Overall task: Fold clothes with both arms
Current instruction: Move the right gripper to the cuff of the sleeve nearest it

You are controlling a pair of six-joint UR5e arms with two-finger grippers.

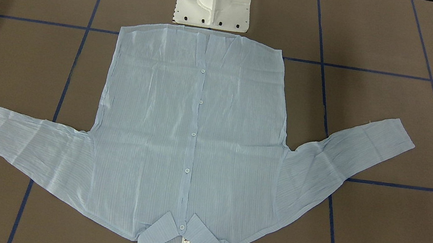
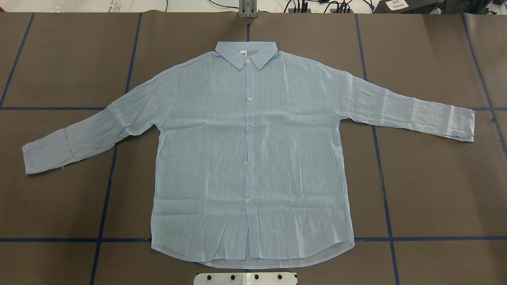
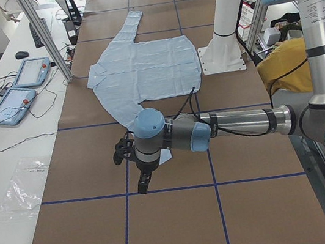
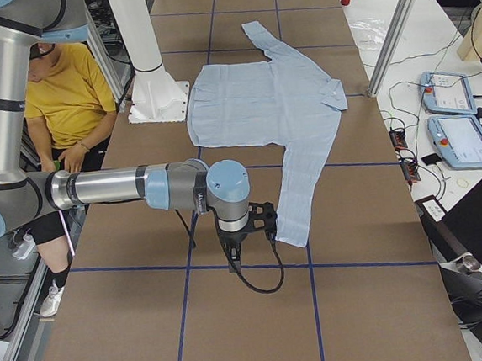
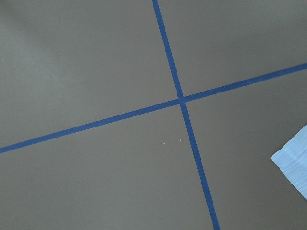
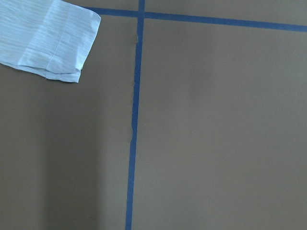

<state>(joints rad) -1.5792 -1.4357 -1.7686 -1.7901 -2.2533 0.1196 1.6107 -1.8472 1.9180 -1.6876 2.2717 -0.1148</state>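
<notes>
Left pincer (image 3: 143, 186), right pincer (image 4: 234, 264) hover just beside flat, unfolded shirt (image 2: 249, 158).
Open or closed cannot be told; folding not begun, sleeves likely first.

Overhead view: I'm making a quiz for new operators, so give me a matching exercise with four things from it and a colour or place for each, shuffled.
Things:
1 collar
2 buttons
3 tape lines
4 robot base

Descriptions:
A white, at the view's bottom edge
B dark blue, crossing the brown table
C in a row down the middle of the shirt
D at the shirt's end farthest from the base

Pairs: 1-D; 2-C; 3-B; 4-A
</notes>
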